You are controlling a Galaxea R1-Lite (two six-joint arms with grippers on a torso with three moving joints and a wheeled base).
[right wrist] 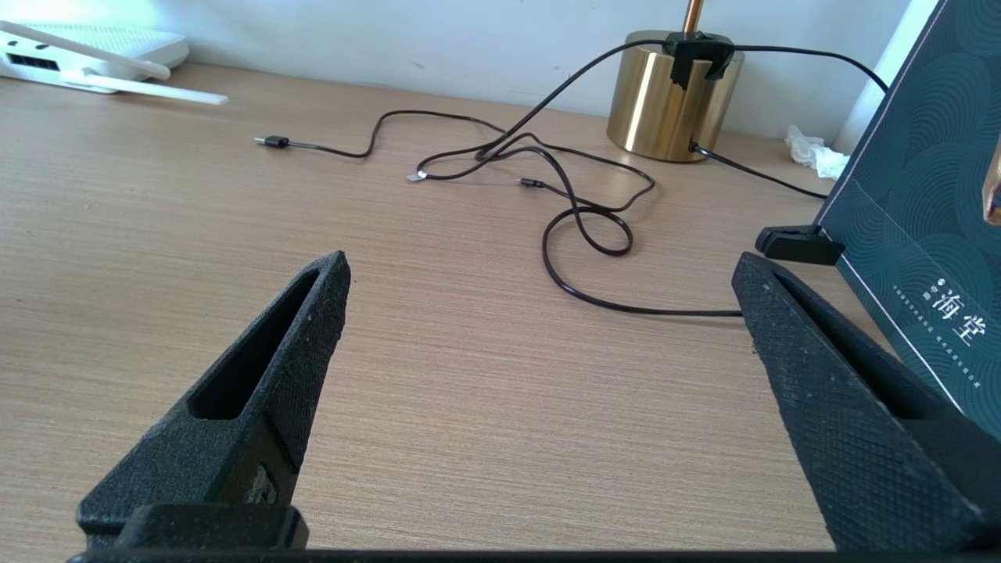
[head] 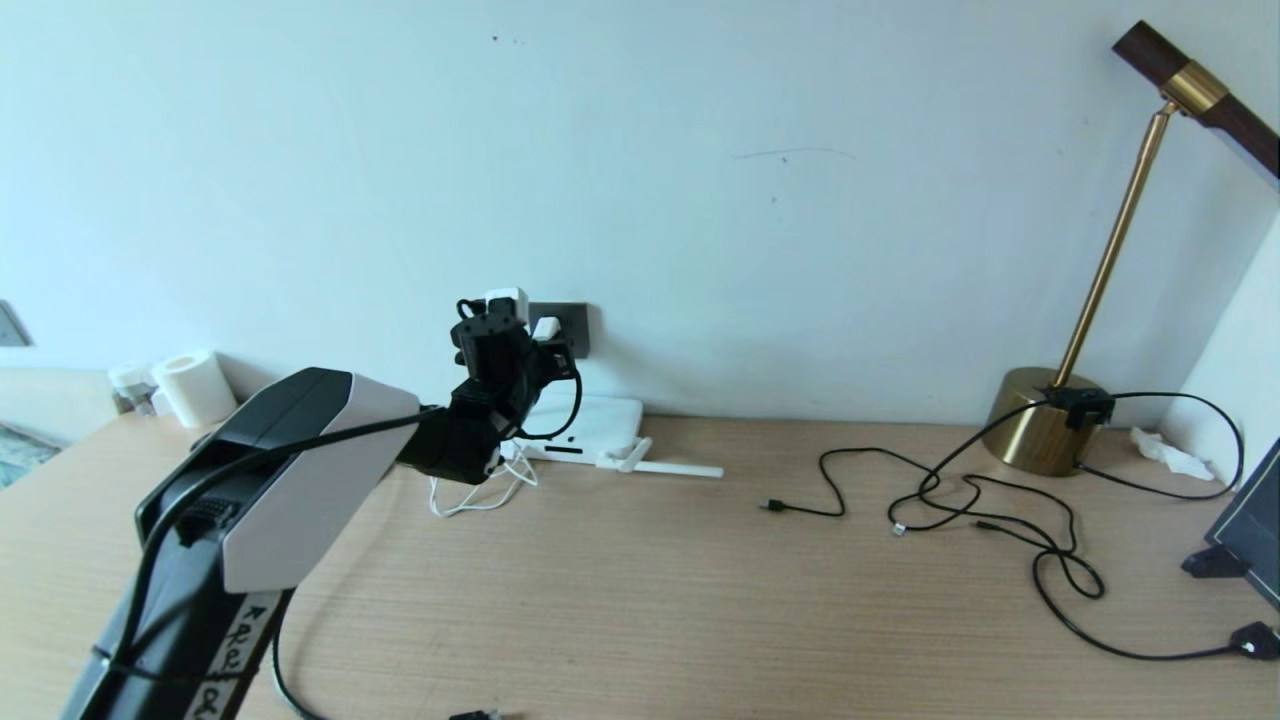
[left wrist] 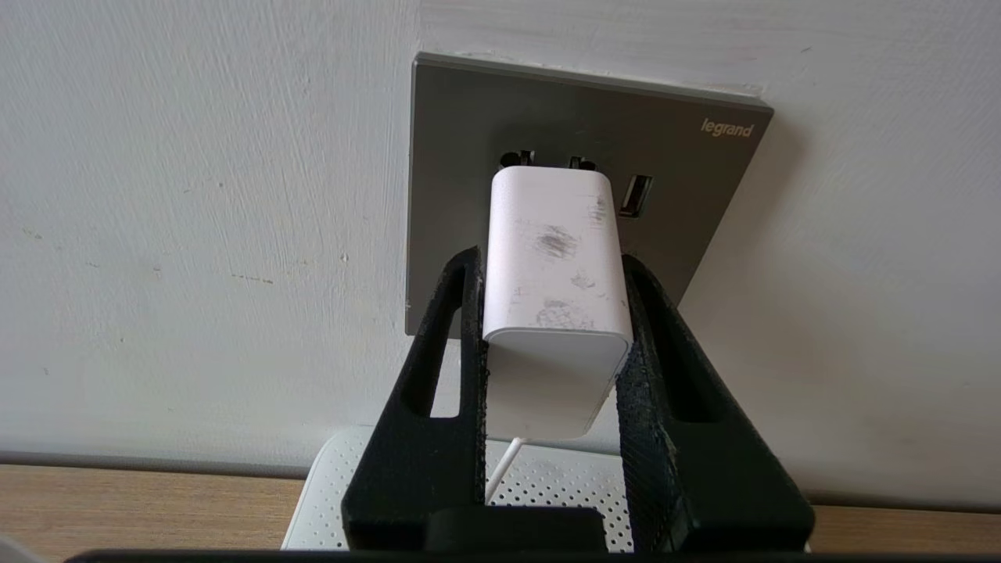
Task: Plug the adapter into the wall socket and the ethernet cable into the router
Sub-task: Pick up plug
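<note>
Left gripper (left wrist: 551, 313) clamped on the white adapter (left wrist: 551, 258), pressed against the dark grey wall socket (left wrist: 461, 156), just above the white router (head: 600, 425) lying on the worktop (head: 640, 600). Thin white cord (head: 480, 500) dangling beneath. Right gripper (right wrist: 539, 281) spread wide, holding nothing, low over the worktop, near loose black cords (right wrist: 579, 227) and a brass lamp base (right wrist: 665, 102) on the right.

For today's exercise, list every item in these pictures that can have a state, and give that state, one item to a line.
adapter: gripped, front end at the wall socket
wall socket: upper slots partly covered by the adapter
left gripper: shut on the adapter
right gripper: open, empty, above the desk
router: flat on the desk, antenna folded down
thin black cords: loose, tangled, tips unplugged
</note>
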